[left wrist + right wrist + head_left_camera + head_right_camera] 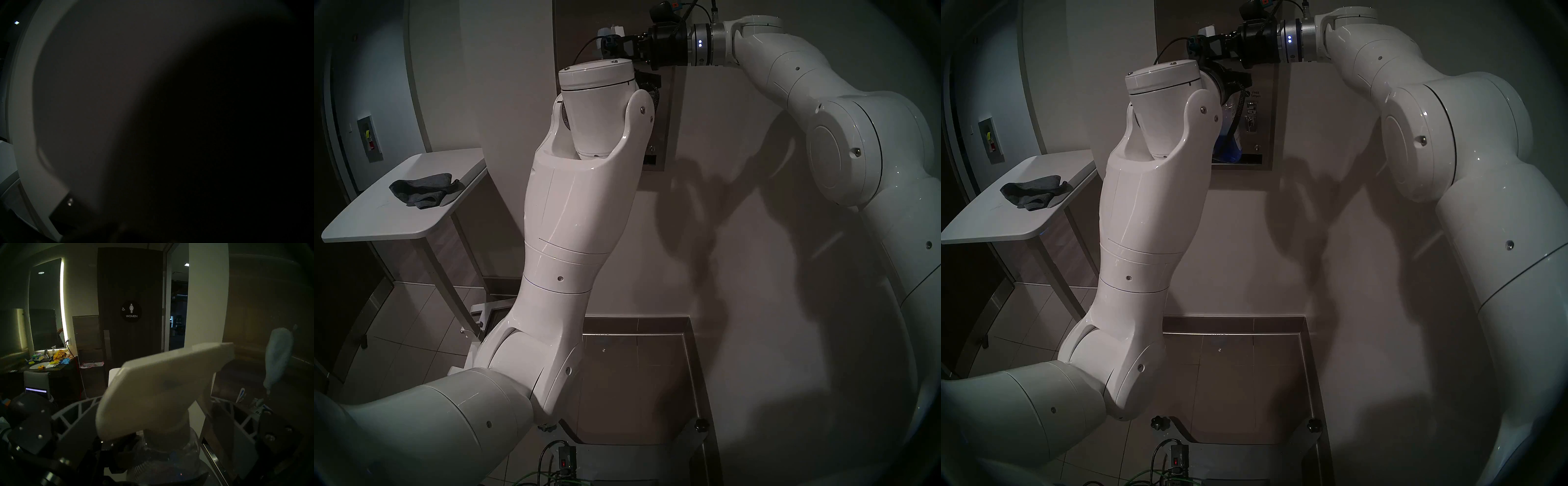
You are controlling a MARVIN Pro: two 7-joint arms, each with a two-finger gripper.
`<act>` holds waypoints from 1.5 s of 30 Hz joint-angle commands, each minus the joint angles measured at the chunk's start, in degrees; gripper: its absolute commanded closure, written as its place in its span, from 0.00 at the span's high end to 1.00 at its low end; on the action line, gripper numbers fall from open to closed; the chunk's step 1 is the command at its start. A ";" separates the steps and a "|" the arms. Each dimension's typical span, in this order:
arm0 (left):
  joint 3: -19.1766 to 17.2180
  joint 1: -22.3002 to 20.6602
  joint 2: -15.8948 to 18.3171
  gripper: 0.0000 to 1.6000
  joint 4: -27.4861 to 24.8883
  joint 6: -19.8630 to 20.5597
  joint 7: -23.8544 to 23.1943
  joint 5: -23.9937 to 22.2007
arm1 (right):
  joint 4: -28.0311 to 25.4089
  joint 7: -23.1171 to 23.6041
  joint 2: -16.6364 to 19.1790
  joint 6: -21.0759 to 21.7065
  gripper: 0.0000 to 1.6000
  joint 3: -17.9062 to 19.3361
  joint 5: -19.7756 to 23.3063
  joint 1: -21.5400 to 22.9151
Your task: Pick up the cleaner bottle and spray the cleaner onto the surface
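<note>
**Spray step: right fingers straddle the trigger head, foam already on the steel**

Right gripper (158,412), lower middle of the right wrist view: its white lattice fingers (74,411) stand spread on either side of the cleaner bottle's white spray head (163,383), not visibly pressing the trigger.

Left gripper: hidden behind its own arm in the head views, and its wrist view is nearly black; it is pressed together, apparently around the cleaner bottle (1229,135), whose blue liquid shows centre-left of the upper frame.

The nozzle aims at the stainless dispenser front (263,302), right side of the frame, where a whitish foam streak (278,358) clings.

Judgement: for a good next squeeze, close squarely on the trigger, keep the bottle upright and steady, and shift aim to bare steel for even cover. Risk: a sideways push twisting the bottle in the left grip.

Grey cloth (426,191) lies on the side table (365,224), left.
</note>
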 commanded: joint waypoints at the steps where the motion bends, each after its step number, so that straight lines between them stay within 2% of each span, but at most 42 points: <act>1: -0.18 -3.77 -0.56 0.00 -2.03 -1.94 -0.31 0.40 | -0.38 1.23 2.13 -0.30 1.00 1.14 0.93 2.21; 20: -0.36 -3.73 -0.74 0.00 -1.97 -1.88 -0.62 0.69 | 0.14 2.83 6.97 -1.29 1.00 4.16 2.16 2.86; 26: -0.40 -3.71 -0.80 0.00 -1.97 -1.84 -0.70 0.80 | -0.40 1.64 7.65 -3.90 1.00 5.74 3.06 2.40; 31: -0.43 -3.65 -0.85 0.00 -1.99 -1.73 -0.73 0.85 | -1.72 0.61 6.02 -8.40 1.00 5.51 2.46 0.83; 38: -0.49 -3.48 -0.94 0.00 -2.01 -1.41 -0.74 0.90 | -1.43 -0.14 2.16 -11.65 1.00 6.55 3.39 -2.32; 45: -0.63 -3.35 -1.13 0.00 -2.01 -1.23 -0.69 1.11 | -0.94 -3.20 1.19 -14.40 1.00 8.08 4.45 -4.87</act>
